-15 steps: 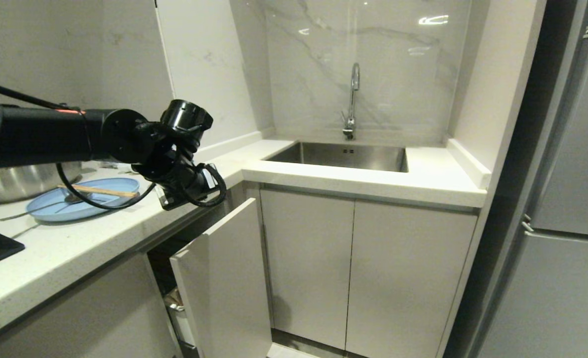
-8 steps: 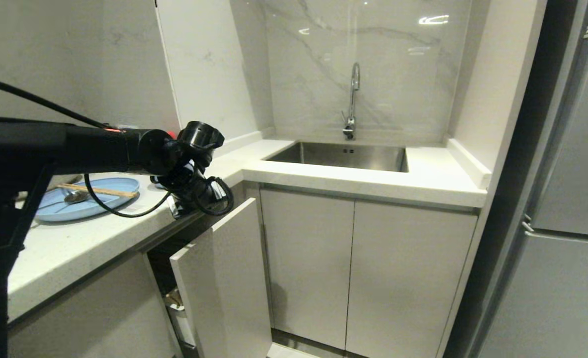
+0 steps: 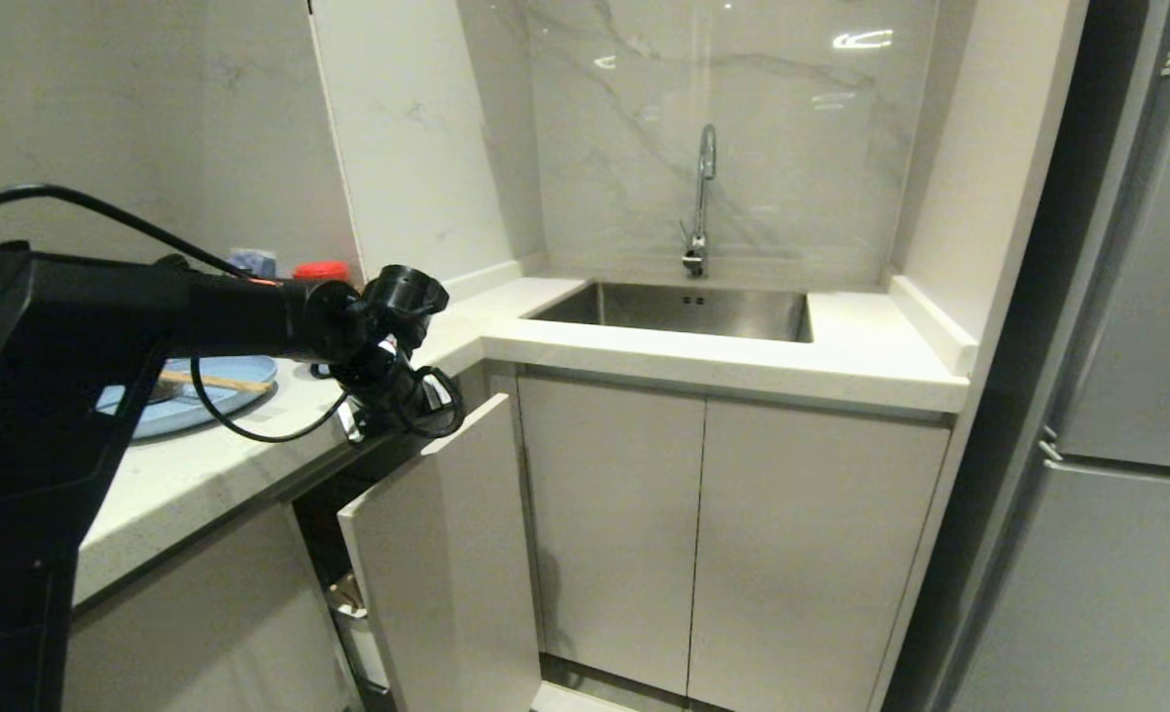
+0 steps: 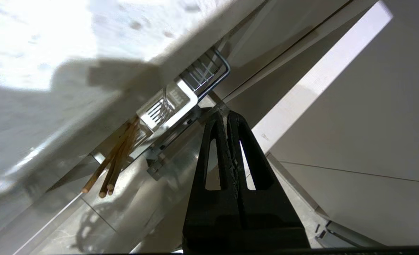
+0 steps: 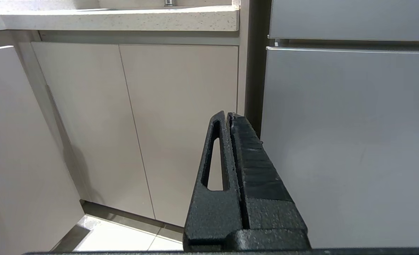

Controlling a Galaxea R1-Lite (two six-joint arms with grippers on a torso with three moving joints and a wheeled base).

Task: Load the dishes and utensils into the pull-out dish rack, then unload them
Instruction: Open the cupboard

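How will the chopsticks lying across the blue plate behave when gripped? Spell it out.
The chopsticks look thin, so probably light and stiff. Lying loose across the blue plate, they may roll or split apart when nudged. Their slim wood could slip from a gripper.

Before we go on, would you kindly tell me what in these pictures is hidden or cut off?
- Head view: the left arm covers most of the blue plate; only one end of the chopsticks on it shows, and no spoon or bowl is visible.
- Head view: the white front panel and the countertop hide nearly all the pull-out rack.
- Left wrist view: the counter's underside cuts off the wire basket and the white utensil box.
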